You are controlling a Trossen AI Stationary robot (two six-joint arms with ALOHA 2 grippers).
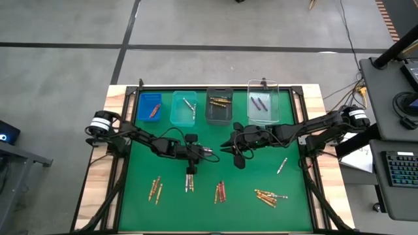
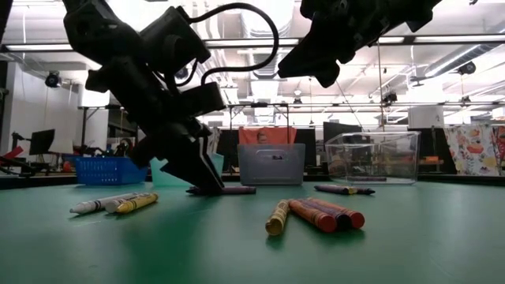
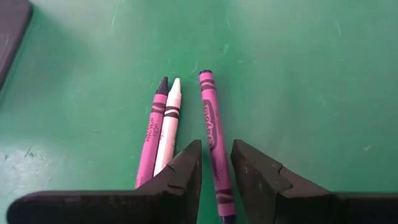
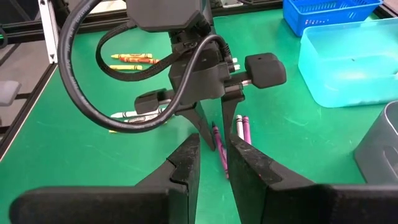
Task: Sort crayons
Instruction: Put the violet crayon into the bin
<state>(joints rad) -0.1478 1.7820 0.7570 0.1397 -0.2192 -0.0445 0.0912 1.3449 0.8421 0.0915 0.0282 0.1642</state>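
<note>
The tabletop (image 1: 140,196) is a flat green mat, lightly scuffed, framed in black rails; the crayons are thin paper-wrapped sticks with blunt cone tips. The left pincer (image 3: 216,163) is down at the mat in the middle of the tabletop, its two dark wedge-shaped fingers (image 3: 186,171) a narrow gap apart with a purple crayon (image 3: 212,134) lying between them; whether the pads already press on it I cannot tell; the crayon's long axis runs straight out ahead between the fingers, tip toward the wrist. Just beside it lie a pink-purple crayon (image 3: 152,127) and a white crayon (image 3: 169,121), touching each other along their length and nearly parallel to the first.

The right pincer (image 4: 213,165) hangs above the mat near the left one, its matte black fingers a little apart with nothing between them.

Along the far edge stand four small rectangular plastic bins: a blue mesh-sided bin (image 1: 139,109), a pale teal bin (image 1: 175,111), a grey bin (image 1: 210,114) and a clear bin (image 1: 274,108), each holding a few crayons. Nearer the front edge lie loose clusters: orange-gold crayons (image 1: 156,189) at the left, red crayons (image 1: 220,192) in the middle, gold crayons (image 1: 268,196) at the right, and a single silver-grey crayon (image 1: 281,165) lying aslant.
</note>
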